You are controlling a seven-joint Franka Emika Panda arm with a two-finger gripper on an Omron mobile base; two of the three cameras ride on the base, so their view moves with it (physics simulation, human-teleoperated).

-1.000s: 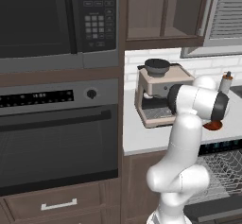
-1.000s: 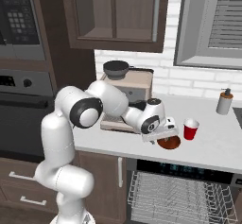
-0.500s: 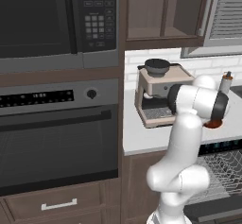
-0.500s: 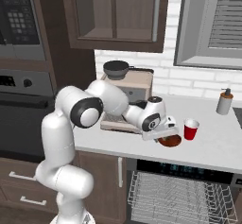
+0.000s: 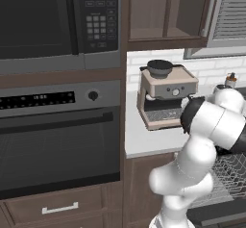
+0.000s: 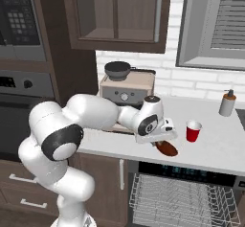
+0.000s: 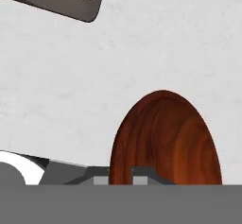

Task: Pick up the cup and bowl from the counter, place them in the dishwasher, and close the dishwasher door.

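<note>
Gripper [image 7: 120, 173] is seen nearly shut on the bowl [image 7: 165, 138] rim, w/ bowl directly ahead, just left of the cup [image 6: 193, 130] on the counter [image 6: 225, 147].

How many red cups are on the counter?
1. The red cup stands upright on the counter, just right of the brown wooden bowl, left of the pump bottle. The arm might hide something small behind it.
</note>
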